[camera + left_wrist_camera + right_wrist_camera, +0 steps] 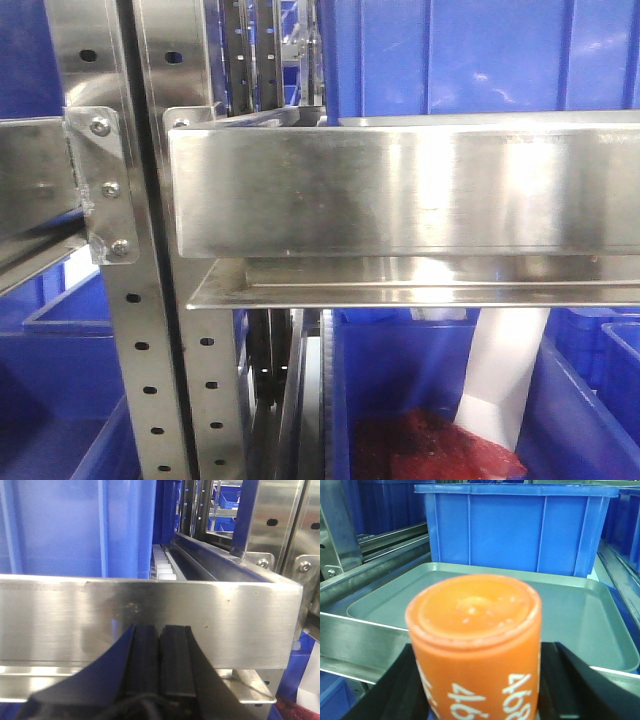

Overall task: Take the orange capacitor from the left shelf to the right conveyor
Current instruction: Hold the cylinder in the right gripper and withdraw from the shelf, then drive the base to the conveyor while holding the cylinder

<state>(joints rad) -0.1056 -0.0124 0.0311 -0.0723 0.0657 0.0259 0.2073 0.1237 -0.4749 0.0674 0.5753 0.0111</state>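
The orange capacitor [475,630] fills the right wrist view, upright, with white "4680" print on its side. My right gripper [479,672] is shut on it, a black finger [402,685] pressing each side. It hangs in front of a steel rail of the left shelf [350,630], near a flat grey tray [570,610]. My left gripper [160,630] is shut with nothing between its fingers, close in front of a brushed steel shelf rail [150,605]. The front view shows the same shelf's rail [400,185] and perforated upright [140,330]. The right conveyor is out of view.
Blue plastic bins stand behind the tray [515,525] and above the rail [75,525]. Below the shelf a blue bin [580,420] holds something red [430,445] and a white strip [505,380]. White rollers [162,570] run behind the left rail.
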